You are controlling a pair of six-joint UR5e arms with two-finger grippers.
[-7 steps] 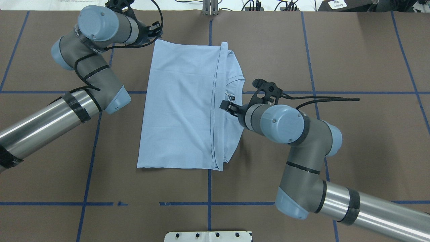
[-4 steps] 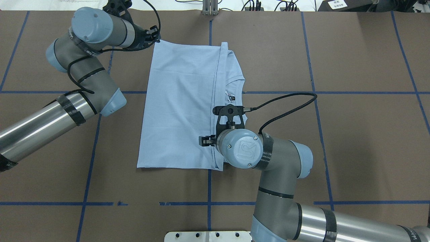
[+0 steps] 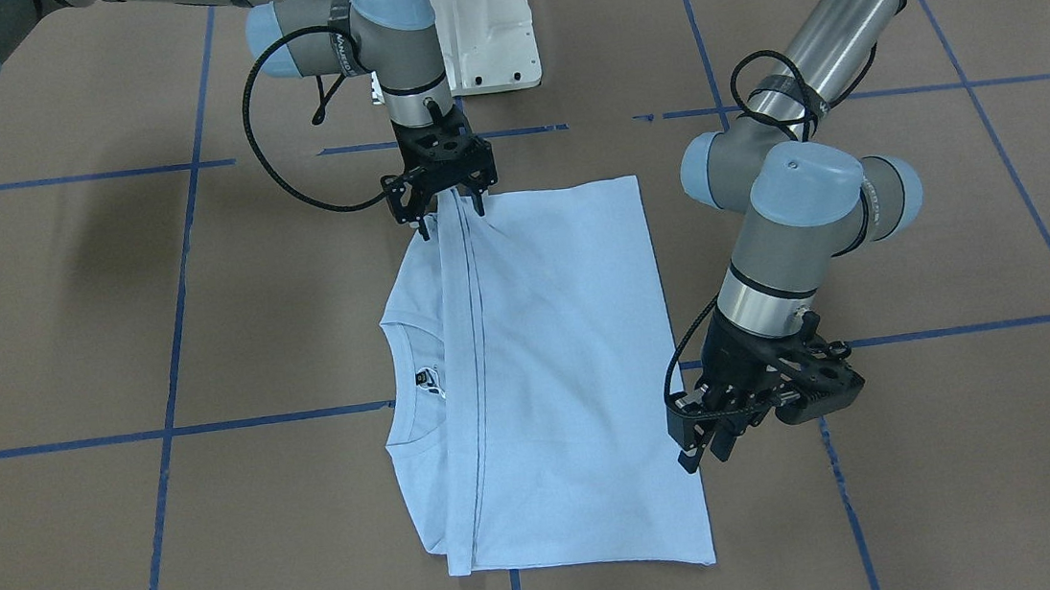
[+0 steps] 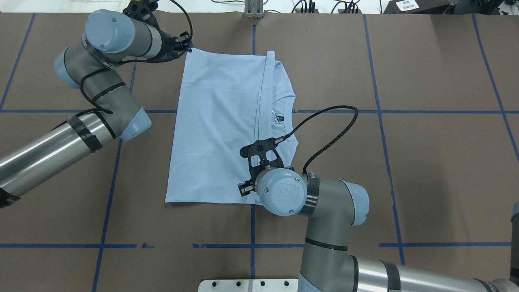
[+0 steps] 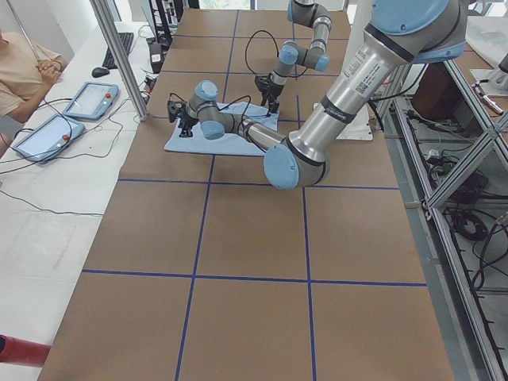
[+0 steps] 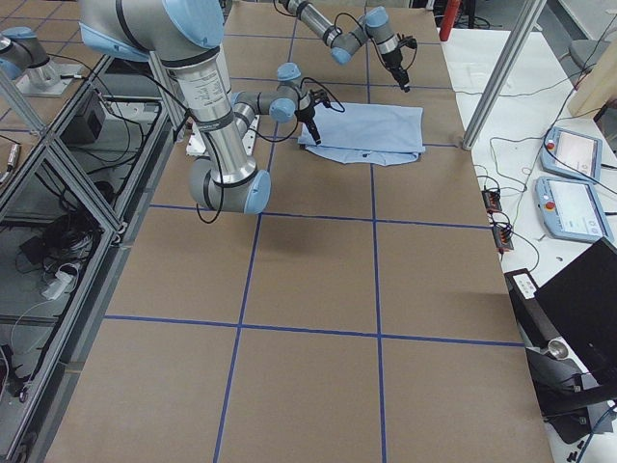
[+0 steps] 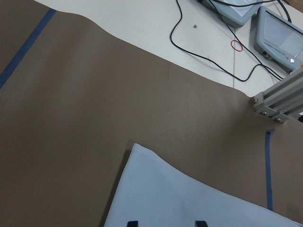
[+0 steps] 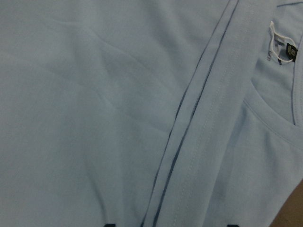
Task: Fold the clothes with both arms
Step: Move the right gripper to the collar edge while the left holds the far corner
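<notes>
On the brown table (image 4: 405, 162), centre: the light blue T-shirt (image 4: 215, 134) lies flat, folded over itself. Its hem band (image 8: 189, 142) runs across part of the neck opening. The neck tag (image 4: 279, 117) shows on the robot's right side.

We note the right gripper (image 3: 450, 220) at the robot-side end of that hem, jaws wide, one finger on either side of the band. We cannot tell whether it touches the cloth.

The left gripper (image 3: 704, 451) hangs over the shirt's far left corner, jaws parted and empty.

Blue tape lines (image 4: 106, 211) grid the table.
</notes>
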